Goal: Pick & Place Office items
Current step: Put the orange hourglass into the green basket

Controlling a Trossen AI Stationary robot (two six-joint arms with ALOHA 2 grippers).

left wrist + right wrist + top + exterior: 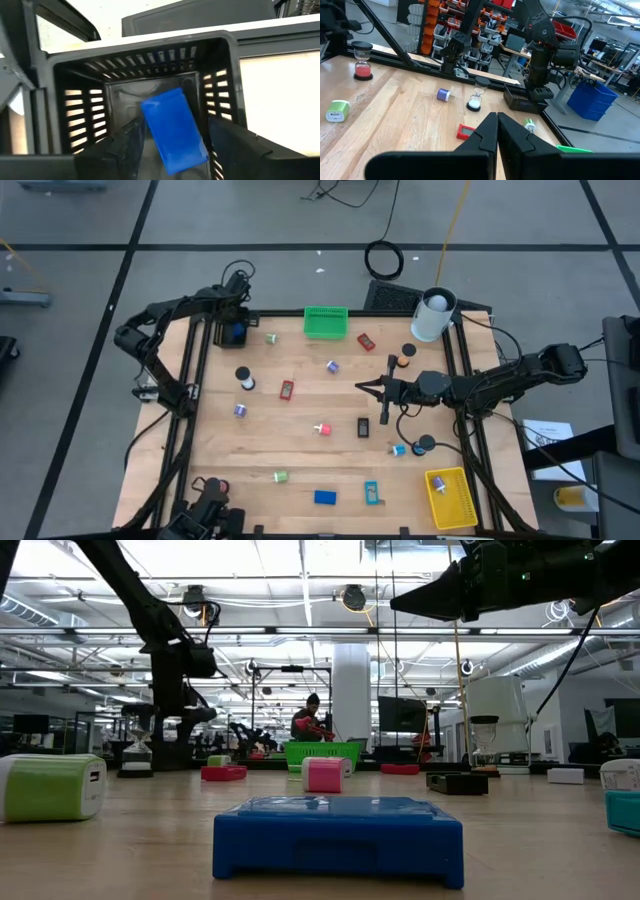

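My left gripper (175, 150) is open at the table's far-left corner, above the black slotted bin (80, 100) (232, 332). A blue rectangular block (174, 131) shows tilted between its fingers, over the bin's floor. My right gripper (362, 387) (497, 131) is shut and empty, held level above the table's middle right and pointing left. Small office items lie scattered on the wood: a red block (287, 389), a pink charger (323, 429), a black block (363, 427), a blue block (325, 497) (338, 838) and a green charger (281, 476). My left gripper has the blue block (165, 115) between its open fingers, which point down into the black bin. The block's long edges run close to both fingers (131, 142). Whether either finger touches it, I cannot tell.
A green bin (325, 321) stands at the far edge and a yellow bin (451, 497) at the near-right corner. The big white cylinder (434, 315) is at the far right. Dark frame rails run along both table sides. A person sits in the room beyond.
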